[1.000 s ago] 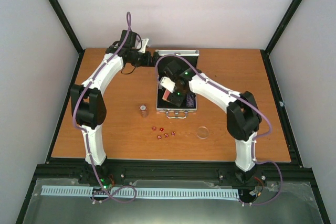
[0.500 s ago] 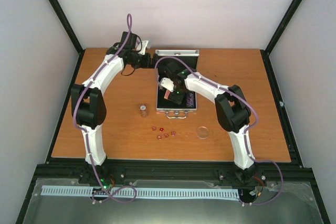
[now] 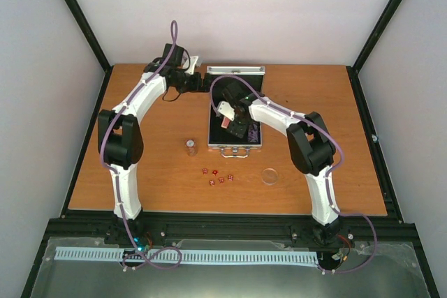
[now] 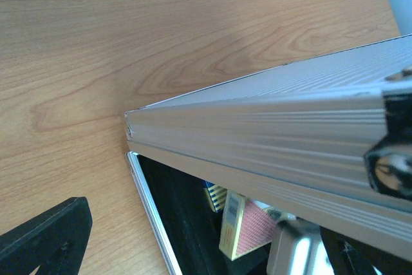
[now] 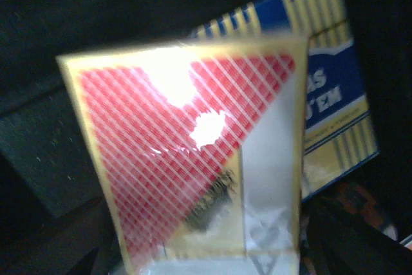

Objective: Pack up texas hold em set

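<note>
Since a second ago the right arm's elbow has swung in toward the case (image 3: pixel 236 146). The right gripper (image 3: pixel 226 119) has slid a little farther from the bases, deeper over the open case. The left gripper (image 3: pixel 194 77) has edged slightly toward the lid (image 3: pixel 235 70). The loose pieces on the table (image 3: pixel 140 116) lie where they lay.

Straight ahead of the right gripper we see the red deck (image 5: pixel 187 159), tilted and filling most of the wrist view. Just behind it and to its right lies the blue deck (image 5: pixel 335 88), and both are inside the black-lined case. The right gripper's fingers are lost in shadow, so we cannot tell whether its jaws clasp the red deck or stand off it.

The left gripper sits at the lid's left end. One black finger (image 4: pixel 45 236) stands apart from the lid's corner, over bare wood. Its jaws are wide open and do not pinch the lid. Under the raised lid the gap down to the case rim is narrow, and both decks show inside it.

On the base side of the right gripper, past the case's handle edge, the chip stack (image 3: pixel 190 146) stands to its left. A strip of bare wood separates it from the case wall. The red dice (image 3: pixel 217 176) lie scattered nearer the bases. The clear disc (image 3: pixel 269 175) lies to the gripper's right, apart from the case.
</note>
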### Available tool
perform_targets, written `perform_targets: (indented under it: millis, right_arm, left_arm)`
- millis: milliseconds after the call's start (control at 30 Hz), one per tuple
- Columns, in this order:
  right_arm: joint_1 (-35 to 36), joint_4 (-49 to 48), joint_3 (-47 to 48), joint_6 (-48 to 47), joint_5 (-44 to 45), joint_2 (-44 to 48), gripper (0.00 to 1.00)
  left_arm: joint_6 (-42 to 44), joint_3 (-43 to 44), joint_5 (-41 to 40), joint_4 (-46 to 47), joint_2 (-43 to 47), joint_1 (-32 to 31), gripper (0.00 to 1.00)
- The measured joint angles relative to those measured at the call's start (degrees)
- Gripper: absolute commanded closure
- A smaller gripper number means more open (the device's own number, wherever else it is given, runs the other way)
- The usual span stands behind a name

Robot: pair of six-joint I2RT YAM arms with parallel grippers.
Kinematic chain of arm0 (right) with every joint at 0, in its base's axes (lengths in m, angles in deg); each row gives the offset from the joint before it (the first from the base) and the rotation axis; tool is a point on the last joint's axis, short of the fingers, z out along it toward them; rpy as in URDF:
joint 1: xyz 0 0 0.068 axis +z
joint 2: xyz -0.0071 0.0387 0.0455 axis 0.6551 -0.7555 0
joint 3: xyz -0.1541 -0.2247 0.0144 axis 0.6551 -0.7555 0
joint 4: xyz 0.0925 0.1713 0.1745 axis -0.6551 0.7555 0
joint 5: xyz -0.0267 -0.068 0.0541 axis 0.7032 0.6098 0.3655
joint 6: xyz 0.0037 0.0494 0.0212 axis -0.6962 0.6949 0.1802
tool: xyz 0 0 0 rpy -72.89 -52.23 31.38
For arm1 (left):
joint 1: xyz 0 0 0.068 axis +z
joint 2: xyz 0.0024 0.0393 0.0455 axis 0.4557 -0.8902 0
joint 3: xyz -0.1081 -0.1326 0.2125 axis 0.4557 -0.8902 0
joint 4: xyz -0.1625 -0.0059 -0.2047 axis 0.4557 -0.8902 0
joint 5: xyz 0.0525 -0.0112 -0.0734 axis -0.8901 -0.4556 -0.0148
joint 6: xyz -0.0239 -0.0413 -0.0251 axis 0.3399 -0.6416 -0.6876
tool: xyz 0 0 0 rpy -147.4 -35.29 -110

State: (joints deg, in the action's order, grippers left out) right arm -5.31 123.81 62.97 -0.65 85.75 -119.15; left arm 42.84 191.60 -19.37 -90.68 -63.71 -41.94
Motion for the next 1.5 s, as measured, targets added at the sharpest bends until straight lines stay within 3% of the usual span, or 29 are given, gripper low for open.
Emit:
perform_targets:
  millis: [67,467,733,1100,1500]
  right_arm:
    - [-0.2,-0.2,-1.3,0.0,1.3,0.0,0.01]
    - [-1.1,-0.5,-3.8,4.7,-1.2,4.5,0.00]
    - [-1.9,1.7,5.4,14.9,-5.4,6.5,0.00]
    - [-1.9,3.6,17.4,37.5,-9.0,-5.8,0.04]
    - [-1.9,6.8,19.7,43.2,-15.4,-9.5,0.05]
  left_arm:
    - [0.0,0.0,0.0,0.0,-0.1,0.1,0.00]
    - [0.0,0.0,0.0,0.0,-0.1,0.3,0.00]
    - [0.0,0.0,0.0,0.0,-0.1,0.3,0.00]
    - [0.0,0.0,0.0,0.0,-0.1,0.3,0.00]
    - [0.0,0.0,-0.2,0.0,-0.1,0.4,0.00]
